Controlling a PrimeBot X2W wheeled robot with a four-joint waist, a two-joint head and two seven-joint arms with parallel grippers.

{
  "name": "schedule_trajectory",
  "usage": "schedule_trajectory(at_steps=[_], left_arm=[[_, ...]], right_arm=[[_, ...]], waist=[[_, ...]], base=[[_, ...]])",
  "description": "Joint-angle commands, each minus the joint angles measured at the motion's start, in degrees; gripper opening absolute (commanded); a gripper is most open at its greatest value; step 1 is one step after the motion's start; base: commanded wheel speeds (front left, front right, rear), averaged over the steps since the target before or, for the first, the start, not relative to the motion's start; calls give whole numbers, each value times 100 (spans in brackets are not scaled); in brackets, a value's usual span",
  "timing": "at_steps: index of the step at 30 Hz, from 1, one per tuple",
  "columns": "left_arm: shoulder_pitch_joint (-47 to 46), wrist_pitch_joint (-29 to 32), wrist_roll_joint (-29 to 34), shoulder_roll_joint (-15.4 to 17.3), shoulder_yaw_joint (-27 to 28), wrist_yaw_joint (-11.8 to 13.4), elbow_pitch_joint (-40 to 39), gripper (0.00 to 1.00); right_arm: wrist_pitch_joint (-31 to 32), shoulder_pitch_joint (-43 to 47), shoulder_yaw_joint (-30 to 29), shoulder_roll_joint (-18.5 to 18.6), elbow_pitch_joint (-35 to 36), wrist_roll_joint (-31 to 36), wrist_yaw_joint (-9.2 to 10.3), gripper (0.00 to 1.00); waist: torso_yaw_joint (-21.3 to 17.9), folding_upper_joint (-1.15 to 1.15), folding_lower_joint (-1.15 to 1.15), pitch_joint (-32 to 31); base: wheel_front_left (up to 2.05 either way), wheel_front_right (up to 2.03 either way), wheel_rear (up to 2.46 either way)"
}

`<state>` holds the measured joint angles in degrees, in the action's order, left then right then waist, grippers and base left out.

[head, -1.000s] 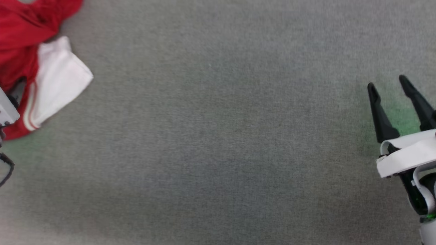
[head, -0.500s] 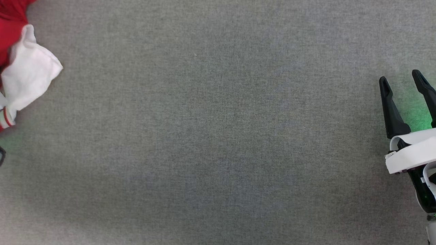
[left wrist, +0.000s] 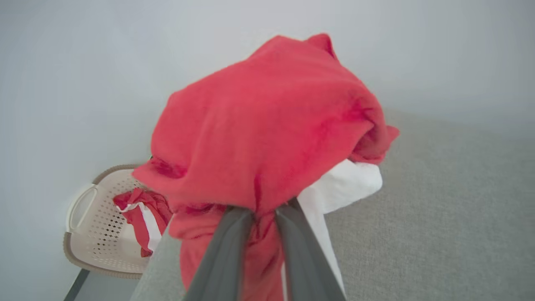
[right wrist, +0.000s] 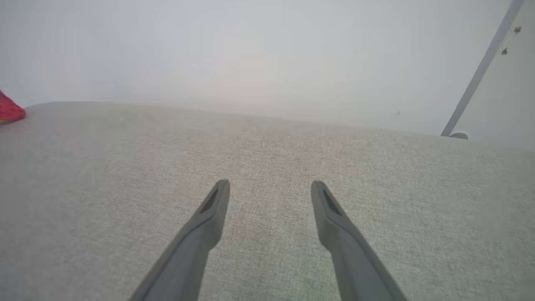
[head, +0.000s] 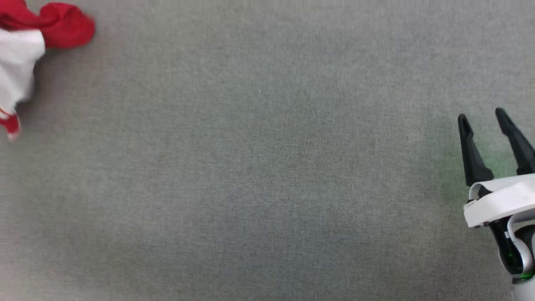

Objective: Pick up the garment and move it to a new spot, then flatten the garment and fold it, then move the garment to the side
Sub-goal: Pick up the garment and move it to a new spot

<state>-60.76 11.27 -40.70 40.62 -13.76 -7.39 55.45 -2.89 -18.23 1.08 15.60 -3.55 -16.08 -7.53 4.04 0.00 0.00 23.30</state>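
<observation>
Left claw (left wrist: 264, 211) clamped on bunched garment (left wrist: 267, 125); right claw (head: 481, 116) apart, empty over the desk (head: 267, 167). Pickup looks done; relocating, flattening, folding and setting aside remain.

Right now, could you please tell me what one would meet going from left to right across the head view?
The garment, bunched at the left edge → the bare grey surface → the right gripper, open, at the right edge.

One garment (left wrist: 267, 125). One basket (left wrist: 94, 236), with one cloth (left wrist: 144, 205) in it. Two grippers: left gripper (left wrist: 264, 211) and right gripper (head: 480, 115), two dark fingers (right wrist: 200, 234) each. One grey table (head: 267, 167). One slanted pole (right wrist: 480, 71).
</observation>
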Motion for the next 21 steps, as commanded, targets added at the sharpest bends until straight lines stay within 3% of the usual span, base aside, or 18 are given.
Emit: schedule_trajectory(at_steps=[1, 11, 21], left_arm=[[-80, -94, 26, 96, -41, -8, -78, 0], [-291, -163, 61, 513, -546, -8, -993, 0], [-38, 638, -162, 678, -776, 85, -2398, 0]], right_arm=[[-38, 60, -3, -39, -33, -16, 8, 100], [-226, 253, 16, -206, -315, -120, 8, 100], [-437, 353, -110, -303, -540, -192, 8, 100]], waist=[[122, 0, 0, -353], [148, 0, 0, -1047], [-113, 0, 0, -1529]], base=[[0, 0, 0], [0, 0, 0], [0, 0, 0]])
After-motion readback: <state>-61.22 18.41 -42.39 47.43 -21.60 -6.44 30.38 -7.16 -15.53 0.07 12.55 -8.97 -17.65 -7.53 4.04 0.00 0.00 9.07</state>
